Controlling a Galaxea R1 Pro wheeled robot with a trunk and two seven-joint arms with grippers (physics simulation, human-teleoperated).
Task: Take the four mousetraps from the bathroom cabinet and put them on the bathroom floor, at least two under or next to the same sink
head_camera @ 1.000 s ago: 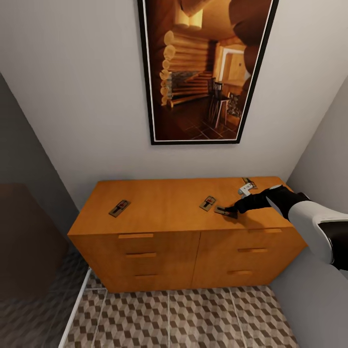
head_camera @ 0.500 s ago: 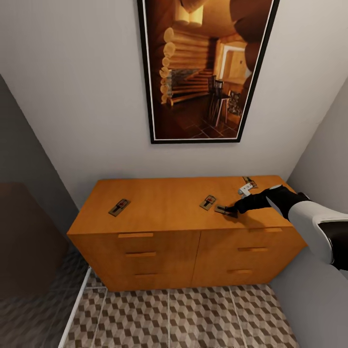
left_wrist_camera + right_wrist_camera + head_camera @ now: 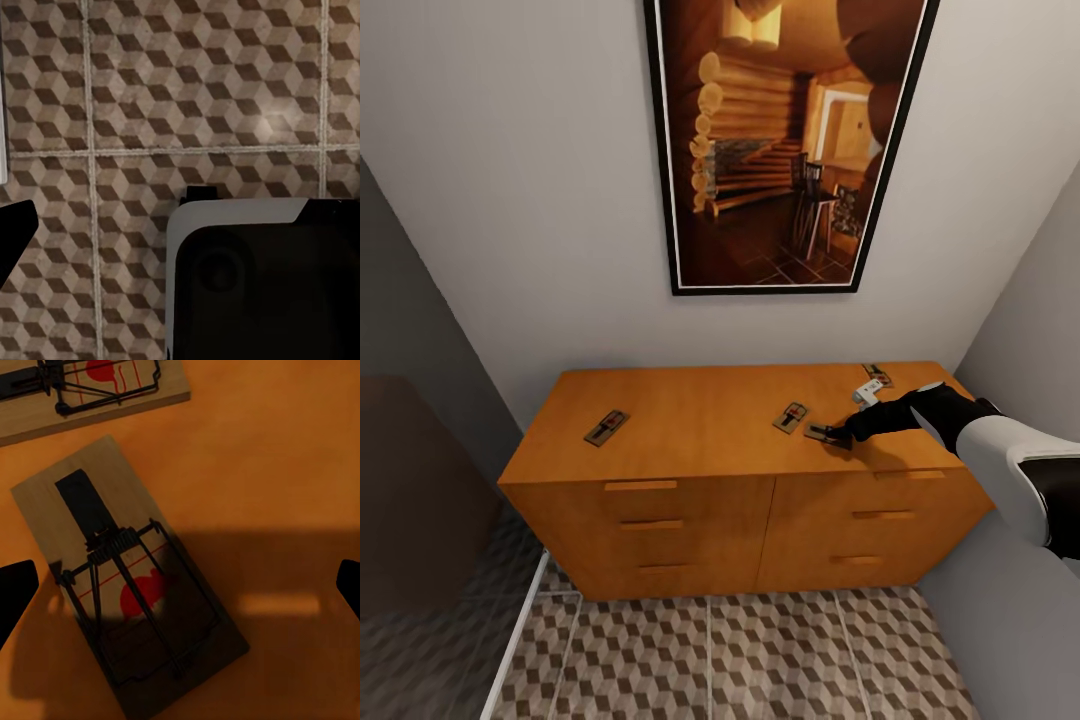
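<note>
Right claw [image 3: 838,436] over mousetrap [image 3: 127,577] on cabinet [image 3: 700,420]

Head view high above cabinet [image 3: 710,430]

The right arm is stretched forward and leftward from the white forearm, ending in the black right gripper [image 3: 838,436], held low with its fingers spread wide apart. In the right wrist view the two dark fingertips [image 3: 15,592] are seen far apart, nothing clasped between them.
</note>
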